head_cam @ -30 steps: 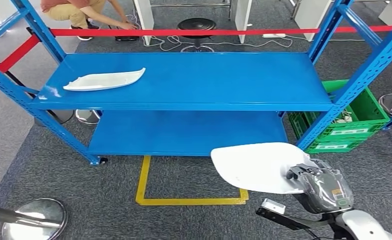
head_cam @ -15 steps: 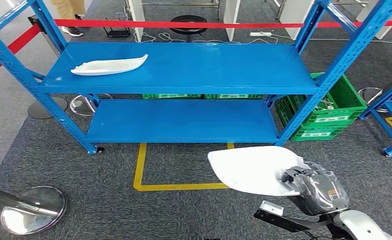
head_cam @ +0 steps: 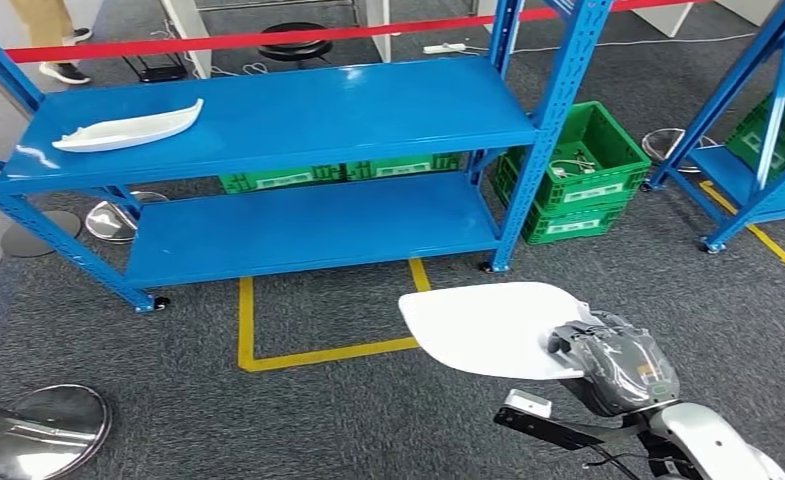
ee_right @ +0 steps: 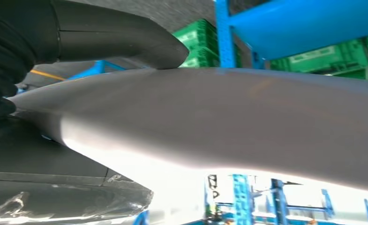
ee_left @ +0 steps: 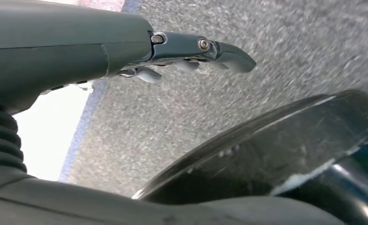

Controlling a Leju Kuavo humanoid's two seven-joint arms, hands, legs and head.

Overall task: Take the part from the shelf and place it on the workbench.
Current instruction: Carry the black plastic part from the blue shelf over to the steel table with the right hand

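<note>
The white moulded part point(head_cam: 493, 328) is being held by the right hand point(head_cam: 613, 362) at about five o'clock in the head view, out over the grey carpet and well clear of the blue shelf point(head_cam: 268, 120). It is being gripped at one edge, the thumb point(ee_right: 121, 40) being pressed on its upper face in the right wrist view, so that the broad panel is being kept roughly level and forward of the body, probably for carrying to the workbench, which is not being shown. A second white part point(head_cam: 128, 128) is lying on the top shelf at ten o'clock. The left hand point(ee_left: 191, 51) is hanging over the carpet with nothing in it, its fingers being kept loosely extended. Green crates point(head_cam: 578, 170) are being stored at two o'clock, beside the rack.
</note>
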